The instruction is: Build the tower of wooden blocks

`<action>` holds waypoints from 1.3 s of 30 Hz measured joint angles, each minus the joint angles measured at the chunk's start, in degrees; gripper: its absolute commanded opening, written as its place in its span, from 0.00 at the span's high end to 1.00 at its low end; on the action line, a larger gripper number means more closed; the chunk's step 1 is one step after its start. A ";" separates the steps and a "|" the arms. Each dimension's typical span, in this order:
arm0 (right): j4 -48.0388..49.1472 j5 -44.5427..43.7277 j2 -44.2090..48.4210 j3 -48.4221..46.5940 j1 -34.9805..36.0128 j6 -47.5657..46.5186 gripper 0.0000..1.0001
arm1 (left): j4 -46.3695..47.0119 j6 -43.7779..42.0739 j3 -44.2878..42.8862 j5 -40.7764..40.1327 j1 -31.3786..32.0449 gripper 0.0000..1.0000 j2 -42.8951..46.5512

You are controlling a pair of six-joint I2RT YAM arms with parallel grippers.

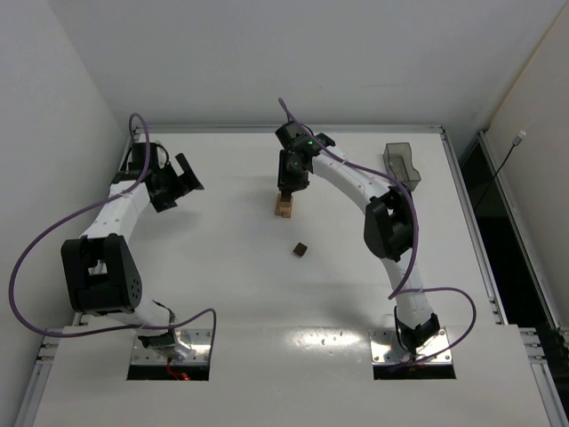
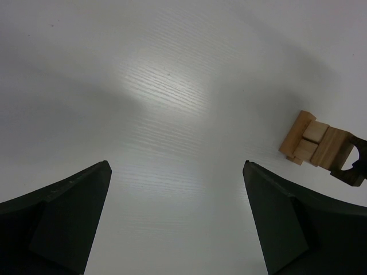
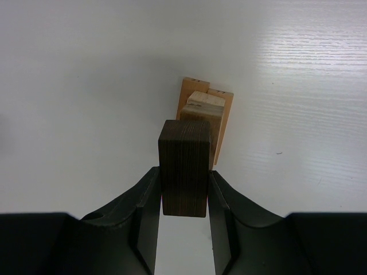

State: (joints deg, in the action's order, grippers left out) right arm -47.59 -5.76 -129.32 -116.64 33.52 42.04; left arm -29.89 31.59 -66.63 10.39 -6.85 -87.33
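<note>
The wood block tower is a short stack of light tan blocks at the table's middle back; it also shows in the left wrist view and the right wrist view. My right gripper hangs directly over it, shut on a dark brown block that stands upright between the jaws. I cannot tell whether this block touches the stack's top. A second dark brown cube lies loose on the table in front of the tower. My left gripper is far to the left, wide open and holding nothing.
A dark translucent plastic tray stands at the back right near the table's edge. The right arm's elbow reaches over the table between the tray and the loose cube. White walls close in the back and left.
</note>
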 measured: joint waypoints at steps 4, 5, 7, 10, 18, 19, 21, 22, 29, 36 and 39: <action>0.00 0.00 -0.09 0.00 0.00 0.00 0.77 | 0.00 0.00 0.00 0.39 0.00 0.00 0.00; 0.00 0.00 -0.09 0.00 0.00 0.00 0.75 | 0.00 0.00 0.00 0.46 0.00 0.00 -0.02; 0.02 -0.02 -0.09 0.00 0.00 0.00 0.75 | 0.00 0.00 0.00 0.55 0.00 0.00 -0.02; 0.04 -0.02 -0.13 0.00 0.00 0.04 0.63 | 0.00 0.00 0.00 0.59 0.00 0.00 -0.02; 0.48 -0.04 -0.55 0.00 0.00 -0.17 0.55 | 0.00 0.00 0.00 0.72 0.00 0.00 -0.02; 0.59 -0.04 -0.72 0.00 0.00 -0.17 0.53 | 0.00 0.00 0.00 0.74 0.00 0.00 -0.02; 0.66 -0.04 -1.07 0.00 0.00 -0.17 0.50 | 0.00 0.00 0.00 0.76 0.00 0.00 -0.02; 0.61 -0.04 -1.25 0.00 0.00 -0.20 0.46 | 0.00 0.00 0.00 0.76 0.00 0.00 -0.02; 1.88 2.69 -1.49 -0.07 0.00 -5.22 0.24 | 0.02 0.00 0.00 0.76 0.00 0.00 -0.02; 4.33 6.38 2.38 1.90 0.00 -12.35 0.21 | 0.02 -0.02 0.00 0.76 0.00 0.00 0.07; 4.72 5.90 7.41 4.96 -0.02 -14.08 0.21 | 0.13 -0.02 0.24 0.85 0.02 0.00 0.44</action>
State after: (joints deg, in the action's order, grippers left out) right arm -42.87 0.14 -121.91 -111.68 33.50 27.97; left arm -29.76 31.57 -66.39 11.25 -6.83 -86.89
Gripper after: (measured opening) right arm 0.794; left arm 0.996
